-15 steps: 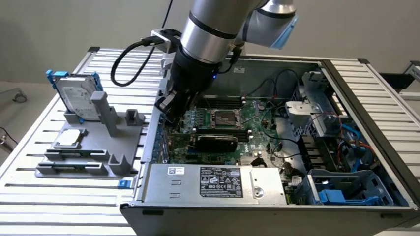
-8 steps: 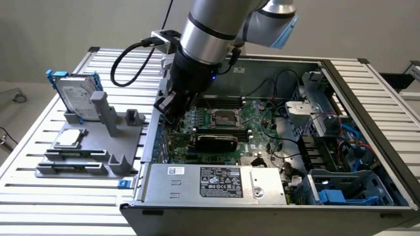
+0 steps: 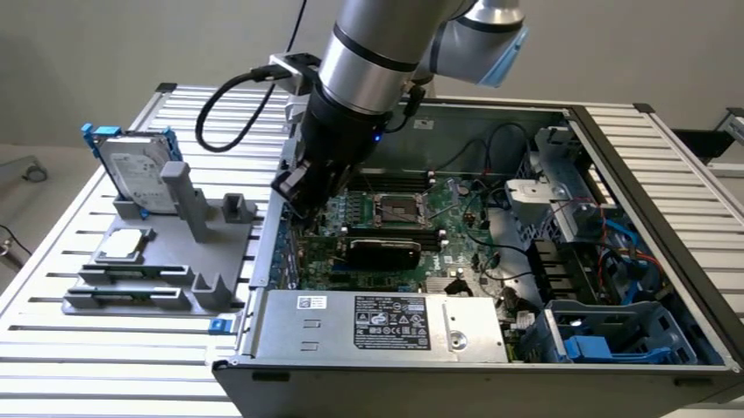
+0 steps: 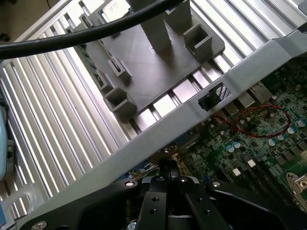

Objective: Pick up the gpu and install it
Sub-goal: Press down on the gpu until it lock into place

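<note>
A grey-sleeved robot arm reaches into an open desktop computer case (image 3: 651, 148) lying on a slatted aluminium table (image 3: 70, 348), its black gripper (image 3: 298, 196) low over the green motherboard (image 3: 459, 218), just inside the case's metal side wall. The gripper's two fingers are drawn together, and no object can be seen between them in the wrist view, where the fingertips (image 4: 169, 168) hover close above the board by the wall.

The gpu (image 3: 384, 251), a thin card with a glossy black rounded shroud, stands on the motherboard a short way from the gripper, between the square silver processor socket (image 3: 395, 207) and the grey power supply box (image 3: 384, 324). It appears already seated in its slot, though how fully cannot be judged.

Outside the case wall, a grey plastic parts holder (image 3: 152, 279) carries a silver hard drive in a blue frame (image 3: 134, 165) and a small square silver processor chip (image 3: 125, 246).

The risk from here lies in the tight quarters: the closed fingers sit near the wall and small board components, so a sideways drift could scrape them, and a card left tilted in its slot could work loose.
</note>
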Robot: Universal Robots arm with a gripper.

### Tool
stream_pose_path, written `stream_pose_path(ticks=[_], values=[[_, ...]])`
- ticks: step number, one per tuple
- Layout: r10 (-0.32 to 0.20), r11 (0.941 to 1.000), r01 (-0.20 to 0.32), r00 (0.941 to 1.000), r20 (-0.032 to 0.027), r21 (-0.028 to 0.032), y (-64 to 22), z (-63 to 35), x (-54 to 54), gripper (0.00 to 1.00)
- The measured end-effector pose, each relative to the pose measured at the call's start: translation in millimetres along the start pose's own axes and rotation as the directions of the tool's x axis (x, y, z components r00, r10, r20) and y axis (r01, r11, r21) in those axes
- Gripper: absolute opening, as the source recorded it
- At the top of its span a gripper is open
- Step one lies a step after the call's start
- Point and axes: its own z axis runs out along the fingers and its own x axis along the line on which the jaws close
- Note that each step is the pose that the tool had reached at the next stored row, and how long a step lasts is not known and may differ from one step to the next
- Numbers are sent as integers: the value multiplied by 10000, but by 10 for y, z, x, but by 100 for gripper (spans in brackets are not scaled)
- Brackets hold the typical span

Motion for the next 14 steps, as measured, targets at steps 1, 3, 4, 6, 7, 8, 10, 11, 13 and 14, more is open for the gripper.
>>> stream_pose_path(ticks=[1,3,4,6,7,8,10,11,13,14], values=[[62,10000,-62,10000,13,-14,0,0,-1,11],[167,9999,-166,9999,25,-33,0,0,-1,11],[217,9998,-217,9998,17,-34,-3,-1,-3,11],[317,9995,-317,9995,-30,-6,-19,-10,-15,11],[356,9994,-356,9993,-70,22,-27,-13,-21,11],[400,9992,-399,9991,-121,53,-29,-17,-21,11],[494,9987,-491,9985,-228,129,-29,-19,-20,11],[547,9984,-542,9981,-294,179,-29,-20,-20,11],[658,9975,-646,9969,-435,293,-29,-19,-20,11],[710,9970,-693,9962,-502,348,-29,-19,-20,11]])
